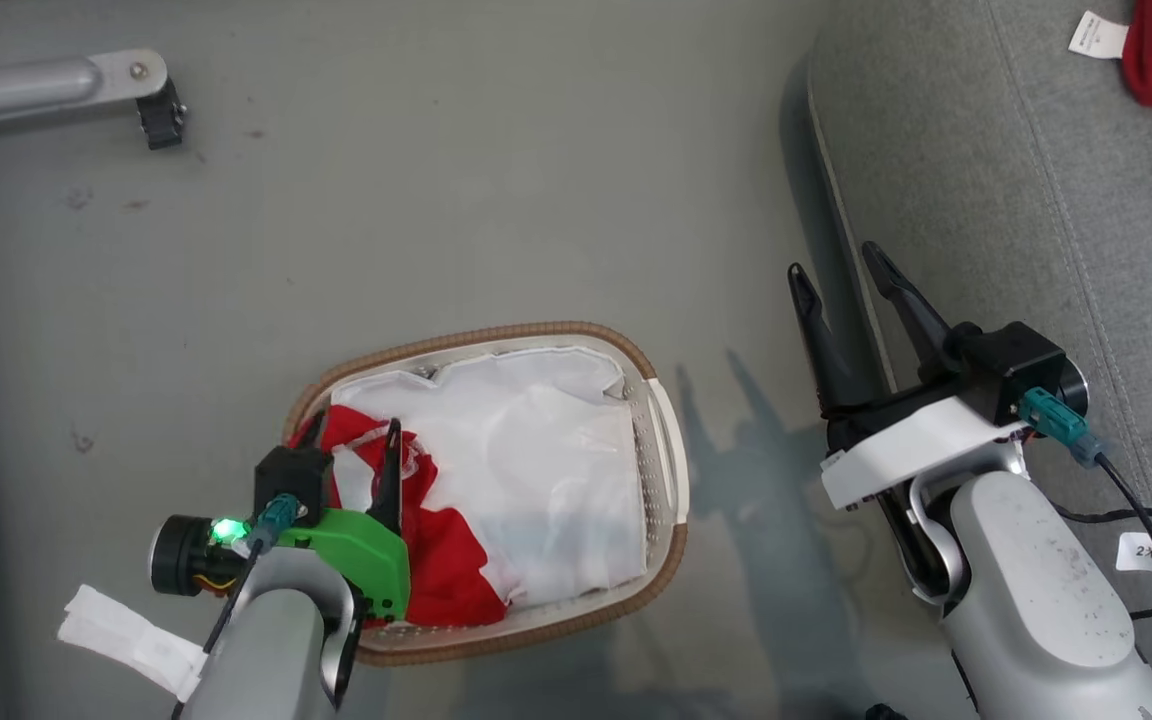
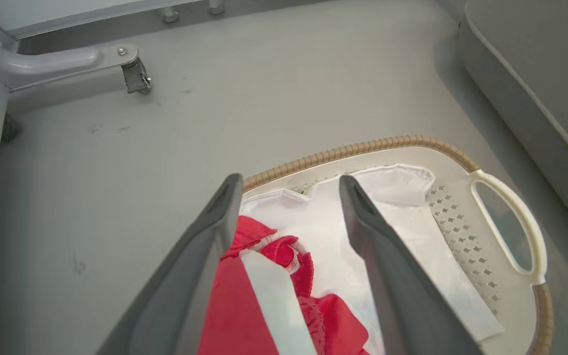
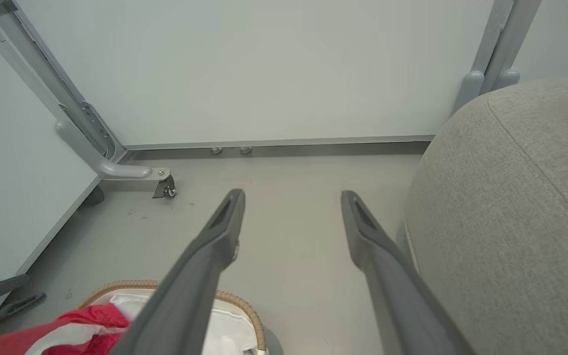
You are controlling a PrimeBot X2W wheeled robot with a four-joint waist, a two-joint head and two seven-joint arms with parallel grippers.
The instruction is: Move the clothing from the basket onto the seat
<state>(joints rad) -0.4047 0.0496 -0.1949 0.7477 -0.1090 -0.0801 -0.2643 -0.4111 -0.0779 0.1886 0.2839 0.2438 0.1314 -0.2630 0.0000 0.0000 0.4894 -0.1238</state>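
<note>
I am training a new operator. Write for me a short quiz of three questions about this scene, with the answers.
1. True or false: the left hand is shut on the red clothing in the basket.
2. Where is the right hand? A: inside the basket. B: over the floor, beside the seat. C: lying flat on the seat.
3. Fill in: the basket's liner is ____ in colour.
Key: 1 false; 2 B; 3 white.

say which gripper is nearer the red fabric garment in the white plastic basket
Left. Left gripper is over the red fabric garment in the white plastic basket; right gripper is beside the grey fabric seat.
</note>
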